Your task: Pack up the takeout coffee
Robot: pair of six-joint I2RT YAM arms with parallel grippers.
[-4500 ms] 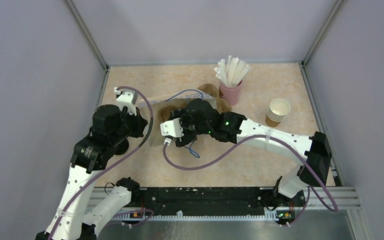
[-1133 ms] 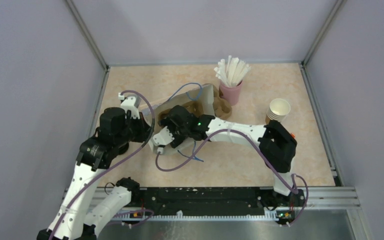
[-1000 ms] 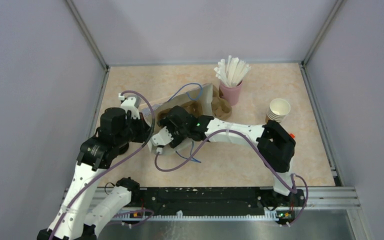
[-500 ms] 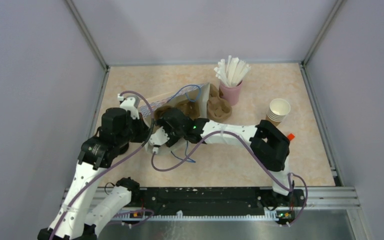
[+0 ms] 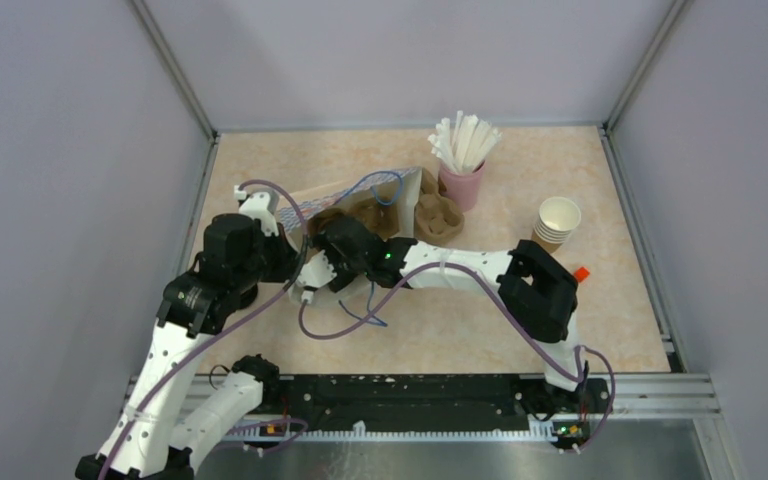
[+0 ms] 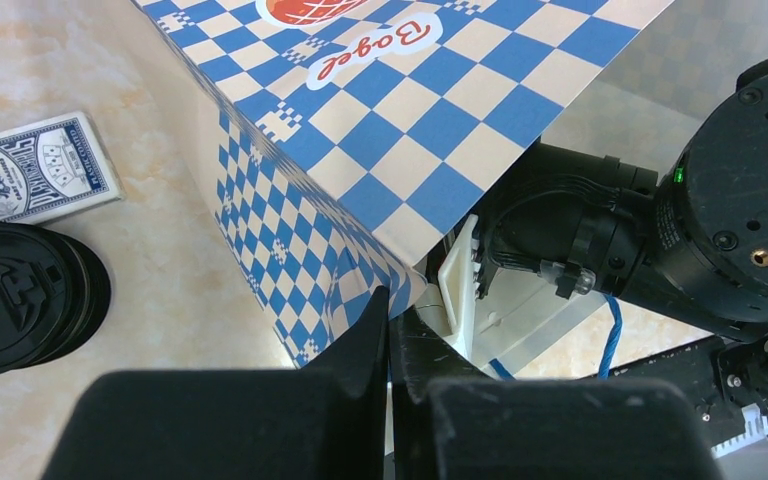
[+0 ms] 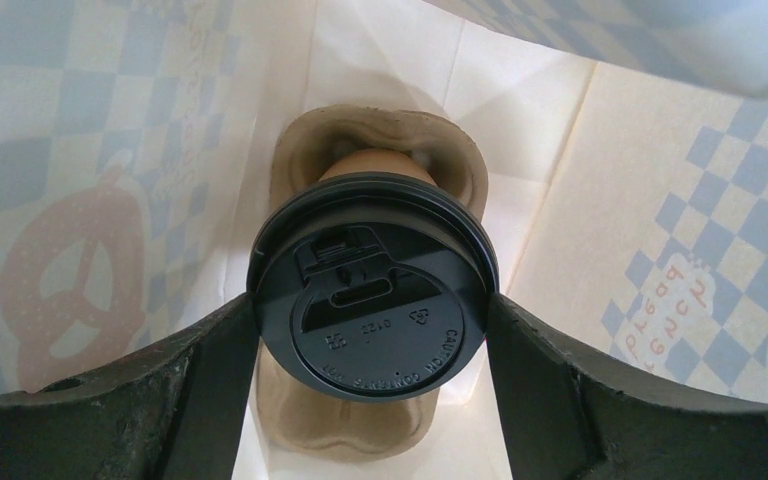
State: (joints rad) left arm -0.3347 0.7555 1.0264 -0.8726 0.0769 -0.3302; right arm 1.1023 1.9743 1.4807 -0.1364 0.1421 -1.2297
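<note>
Inside the bag (image 6: 440, 110), right pincer (image 7: 372, 322) grips takeout coffee (image 7: 372, 285); left pincer (image 6: 390, 325) clamps the bag's rim.

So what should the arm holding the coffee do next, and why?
Probably ease the takeout coffee a touch deeper into the pocket of the cup carrier before letting go. The right end effector grips its black lid on both sides inside the paper bag, the cup sits at the pocket's mouth, and the left end effector pinches the bag's edge.
</note>
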